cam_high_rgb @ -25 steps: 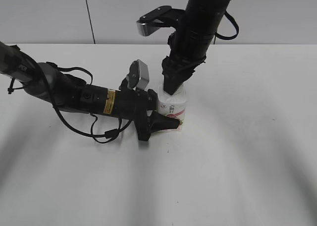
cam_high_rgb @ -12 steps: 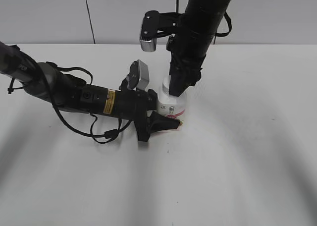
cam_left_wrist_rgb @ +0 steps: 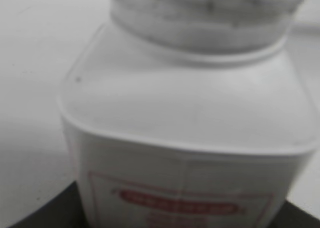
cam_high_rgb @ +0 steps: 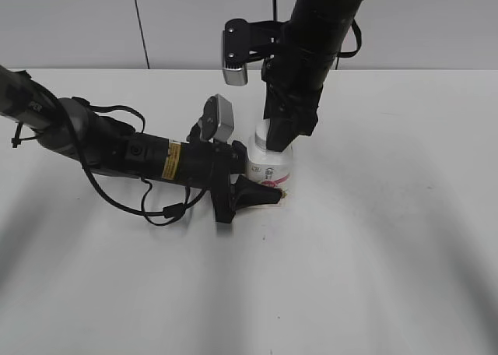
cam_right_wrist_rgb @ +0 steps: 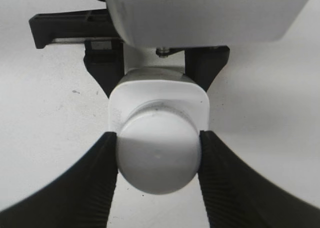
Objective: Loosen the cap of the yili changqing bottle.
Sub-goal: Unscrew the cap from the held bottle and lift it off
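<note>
The small white yili changqing bottle (cam_high_rgb: 269, 168) with a pink-red label stands upright on the white table. My left gripper (cam_high_rgb: 261, 185) lies low along the table and is shut on the bottle's body; the bottle (cam_left_wrist_rgb: 185, 138) fills the left wrist view. My right gripper (cam_high_rgb: 277, 139) comes down from above and is shut on the round white cap (cam_right_wrist_rgb: 158, 152), with one ribbed black finger (cam_right_wrist_rgb: 97, 178) pressed on each side. In the exterior view the cap is partly hidden by the right fingers.
The left arm (cam_high_rgb: 117, 149) with its cable stretches across the table from the left edge. The right arm (cam_high_rgb: 319, 28) stands over the bottle from the back. White table surface (cam_high_rgb: 389, 238) surrounds the bottle on all sides.
The right wrist has turned about the bottle's axis with the fingers on the cap; its camera block swung from sideways to hanging down. The bottle and left gripper stayed in place.
</note>
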